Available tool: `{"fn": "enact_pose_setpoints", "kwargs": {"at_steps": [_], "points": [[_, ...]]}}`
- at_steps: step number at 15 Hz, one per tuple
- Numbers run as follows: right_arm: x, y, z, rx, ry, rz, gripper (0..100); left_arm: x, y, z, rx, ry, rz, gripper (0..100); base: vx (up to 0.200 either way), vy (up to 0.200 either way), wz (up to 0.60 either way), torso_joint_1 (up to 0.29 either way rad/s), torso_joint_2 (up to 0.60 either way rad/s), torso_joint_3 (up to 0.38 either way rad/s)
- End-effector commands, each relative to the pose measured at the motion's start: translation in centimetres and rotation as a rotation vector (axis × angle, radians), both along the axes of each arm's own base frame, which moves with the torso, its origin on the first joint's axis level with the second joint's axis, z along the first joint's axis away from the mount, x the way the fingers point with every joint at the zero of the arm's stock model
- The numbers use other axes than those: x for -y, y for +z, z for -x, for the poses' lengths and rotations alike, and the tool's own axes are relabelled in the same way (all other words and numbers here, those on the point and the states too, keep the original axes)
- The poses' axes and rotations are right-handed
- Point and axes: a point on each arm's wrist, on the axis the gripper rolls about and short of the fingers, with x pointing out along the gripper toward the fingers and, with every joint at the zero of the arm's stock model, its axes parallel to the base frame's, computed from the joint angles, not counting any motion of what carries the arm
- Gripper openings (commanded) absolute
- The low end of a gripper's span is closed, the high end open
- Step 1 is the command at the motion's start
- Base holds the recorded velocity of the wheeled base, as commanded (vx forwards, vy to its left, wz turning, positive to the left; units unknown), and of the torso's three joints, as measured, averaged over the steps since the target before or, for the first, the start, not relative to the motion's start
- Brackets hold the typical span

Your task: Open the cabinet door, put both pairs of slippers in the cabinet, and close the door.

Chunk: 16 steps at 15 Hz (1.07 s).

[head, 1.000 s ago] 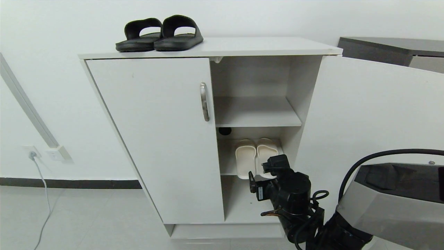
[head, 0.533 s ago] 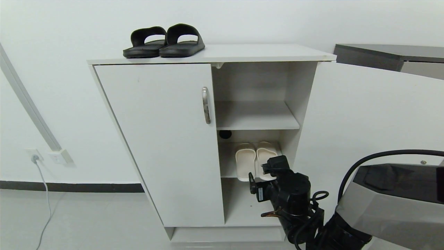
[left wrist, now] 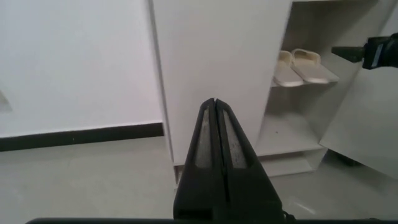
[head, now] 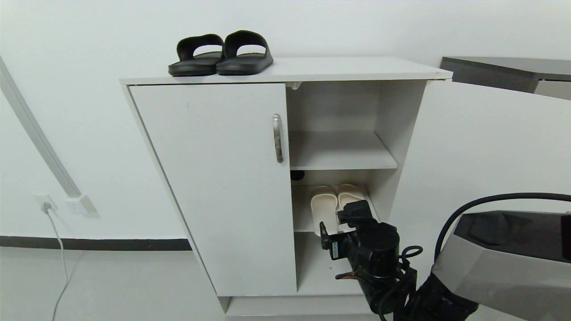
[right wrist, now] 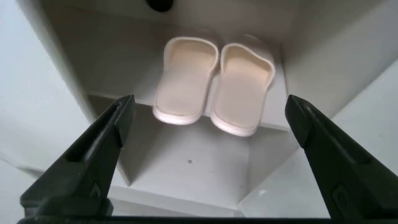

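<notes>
A black pair of slippers (head: pixel 221 53) sits on the left of the white cabinet's top (head: pixel 357 67). The cabinet's right door (head: pixel 482 151) stands wide open; the left door (head: pixel 214 178) with its metal handle (head: pixel 277 138) is closed. A cream pair of slippers (head: pixel 330 203) (right wrist: pixel 214 84) (left wrist: pixel 301 65) lies side by side on the middle shelf. My right gripper (head: pixel 351 213) (right wrist: pixel 211 143) hangs open and empty just in front of that shelf. My left gripper (left wrist: pixel 214 106) is shut on nothing, low down and facing the closed left door.
The upper shelf (head: pixel 341 154) and bottom shelf (head: pixel 319 272) hold nothing. A wall socket with a cable (head: pixel 44 207) is at the lower left, under a slanted wall conduit (head: pixel 35 133). A grey unit (head: pixel 508 69) stands behind the open door. Bare floor (head: pixel 98 285) lies to the left.
The whole head view has shifted, so the camera moved. Both pairs of slippers and the doors stand as before. The right gripper stays open before the cream pair.
</notes>
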Motion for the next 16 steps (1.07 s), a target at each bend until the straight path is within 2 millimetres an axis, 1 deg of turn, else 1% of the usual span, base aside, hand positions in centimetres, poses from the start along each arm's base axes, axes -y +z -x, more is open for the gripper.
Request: {"fn": "enact_pose_setpoints", "kwargs": {"at_steps": [1, 3, 6, 9, 16], "points": [[0.1, -0.1, 0.0, -0.004, -0.003, 0.005, 100, 0.0, 0.0, 0.0, -0.002, 0.002, 0.000, 0, 0.000, 0.200, 0.00, -0.007, 0.00, 0.012], [0.3, 0.0, 0.4, 0.008, 0.001, 0.007, 100, 0.0, 0.0, 0.0, -0.002, 0.002, 0.000, 0, 0.000, 0.200, 0.00, 0.000, 0.00, 0.002], [0.5, 1.4, 2.0, 0.029, 0.030, 0.004, 100, 0.0, 0.0, 0.0, -0.002, 0.002, 0.000, 0, 0.000, 0.200, 0.00, 0.004, 0.00, -0.001], [0.0, 1.9, 3.0, 0.035, 0.061, -0.004, 100, 0.0, 0.0, 0.0, -0.002, 0.002, 0.000, 0, 0.000, 0.200, 0.00, 0.002, 0.01, 0.004], [-0.1, 1.7, 3.2, 0.031, 0.076, -0.001, 100, 0.0, 0.0, 0.0, -0.002, 0.003, 0.000, 0, 0.000, 0.200, 0.00, 0.000, 0.00, 0.002]]}}
